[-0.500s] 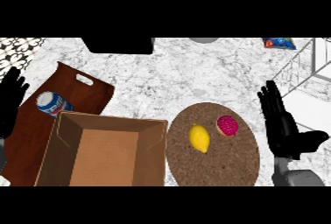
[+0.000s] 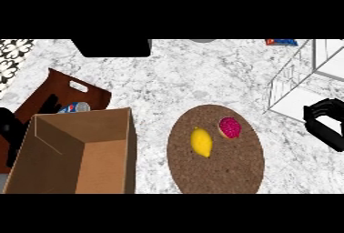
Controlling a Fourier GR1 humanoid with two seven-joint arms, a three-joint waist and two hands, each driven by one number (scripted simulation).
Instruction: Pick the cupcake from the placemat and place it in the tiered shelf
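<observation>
The cupcake (image 2: 230,127), pink-red on top, sits on the upper right part of the round brown placemat (image 2: 222,175), beside a yellow lemon (image 2: 201,142). The white wire tiered shelf (image 2: 299,77) stands at the upper right. My right hand (image 2: 325,124) hovers at the right edge, just below the shelf and well right of the cupcake; its fingers are curled with nothing in them. My left hand (image 2: 12,128) shows at the left edge, fingers straight, partly hidden behind the cardboard box.
An open cardboard box (image 2: 80,154) fills the lower left. Behind it, a dark brown serving tray (image 2: 74,88) carries a blue can (image 2: 74,108). A black object (image 2: 111,48) and a blue packet (image 2: 280,42) lie along the far edge.
My right hand has shifted to the right, toward the shelf, and its fingers have curled in from straight. The cupcake and lemon have stayed on the placemat.
</observation>
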